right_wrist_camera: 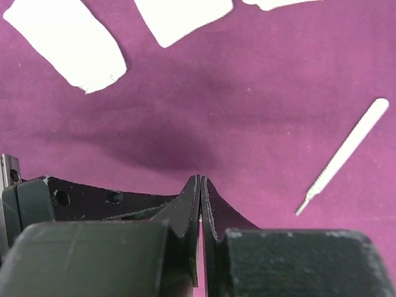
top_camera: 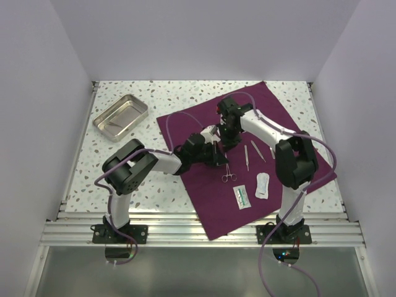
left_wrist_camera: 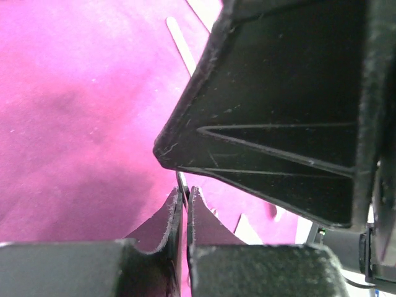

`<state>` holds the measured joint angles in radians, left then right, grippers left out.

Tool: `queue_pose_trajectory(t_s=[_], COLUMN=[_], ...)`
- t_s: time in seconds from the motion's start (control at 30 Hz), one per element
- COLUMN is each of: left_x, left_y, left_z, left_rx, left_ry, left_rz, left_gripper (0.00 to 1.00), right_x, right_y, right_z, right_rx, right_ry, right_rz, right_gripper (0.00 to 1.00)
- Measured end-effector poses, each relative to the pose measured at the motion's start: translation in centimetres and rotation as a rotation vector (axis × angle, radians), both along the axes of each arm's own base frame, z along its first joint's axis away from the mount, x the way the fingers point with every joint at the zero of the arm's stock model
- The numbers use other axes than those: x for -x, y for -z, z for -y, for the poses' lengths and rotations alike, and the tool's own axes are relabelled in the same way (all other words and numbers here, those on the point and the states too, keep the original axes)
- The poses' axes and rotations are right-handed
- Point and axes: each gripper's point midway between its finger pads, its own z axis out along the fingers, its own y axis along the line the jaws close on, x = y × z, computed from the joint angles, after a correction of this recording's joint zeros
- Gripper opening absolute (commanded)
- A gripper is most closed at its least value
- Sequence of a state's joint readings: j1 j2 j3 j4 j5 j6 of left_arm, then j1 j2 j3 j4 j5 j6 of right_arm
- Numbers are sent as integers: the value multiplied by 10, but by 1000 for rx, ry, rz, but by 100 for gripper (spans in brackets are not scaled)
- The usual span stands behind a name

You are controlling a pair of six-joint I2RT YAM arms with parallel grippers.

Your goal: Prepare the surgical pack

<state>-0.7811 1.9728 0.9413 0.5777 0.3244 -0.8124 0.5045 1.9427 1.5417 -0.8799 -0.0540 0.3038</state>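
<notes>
The surgical pack is a deep purple cloth [top_camera: 284,114] spread flat as a wide sheet on the table. On it lie ring-handled forceps [top_camera: 229,174], three slim metal handles [top_camera: 246,156] and two white packets [top_camera: 262,185]. My left gripper [top_camera: 215,154] and right gripper [top_camera: 230,142] meet tip to tip low over the cloth's middle. In the left wrist view my left gripper [left_wrist_camera: 184,190] is shut on a thin metal instrument [left_wrist_camera: 180,179] that runs up behind the right finger. In the right wrist view my right gripper [right_wrist_camera: 200,179] is shut, with a pale sliver between its pads.
A shallow steel tray [top_camera: 120,116] sits at the back left on the speckled table, off the cloth. In the right wrist view a slim handle [right_wrist_camera: 343,154] lies to the right and white packets [right_wrist_camera: 68,43] lie ahead. White walls enclose the table.
</notes>
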Motion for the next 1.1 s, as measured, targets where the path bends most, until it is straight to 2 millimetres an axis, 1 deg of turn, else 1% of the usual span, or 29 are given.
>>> queue_pose_trajectory(t_s=[0.07,0.1,0.17,0.2,0.27,0.33,0.37,0.4,0.43,0.5,0.57,0.6,0.63,0.67,0.73,0.77,0.8,0.83,0.9,0.93,1.03,1.1], left_x=[0,0,0,1,-1,-10,-14,-22,-33,-55,-87,-99,-117,-133,-157,-166,-172,-179,-190,-193,-203,-208], left_y=[-3,-4,-8,-10,-17,-27,-34,-37,-42,-51,-64,-71,-82,-92,-112,-120,-125,-128,-128,-124,-102,-88], left_z=[1,2,1,-1,-8,-21,-30,-39,-52,-80,-120,-137,-159,-180,-220,-240,-253,-271,-303,-316,-367,-397], left_rx=[4,4,-12,-39,-91,-151,-194,-217,-257,-347,-467,-524,-594,-660,-797,-869,-921,-990,-1129,-1181,-1377,-1478], left_ry=[6,13,25,35,50,57,68,55,42,5,-62,-87,-135,-186,-272,-314,-339,-368,-415,-427,-464,-480], left_rz=[3,6,12,11,23,49,66,69,82,93,127,145,184,221,292,320,338,353,363,358,300,254], left_gripper=[0,0,0,0,0,0,0,0,0,0,0,0,0,0,0,0,0,0,0,0,0,0], right_x=[-1,-1,-3,-4,-7,-12,-15,-18,-19,-17,-12,-8,-1,5,20,26,31,37,45,46,45,45], right_y=[-3,-5,-7,-9,-14,-24,-30,-36,-42,-53,-62,-64,-64,-63,-55,-50,-45,-39,-33,-32,-32,-32], right_z=[4,7,13,18,34,49,56,63,68,72,69,67,64,62,58,57,56,56,57,57,57,56], right_rx=[4,4,11,19,46,58,62,63,59,46,30,20,9,7,5,8,12,17,22,22,18,16], right_ry=[18,34,52,64,97,132,150,166,180,188,178,169,157,146,121,111,102,94,84,81,75,74], right_rz=[3,1,4,7,16,32,47,63,76,92,112,116,111,104,73,56,39,19,-9,-14,-11,-12], right_gripper=[22,37,51,61,71,75,76,76,77,77,77,77,77,77,77,77,77,77,77,77,77,77])
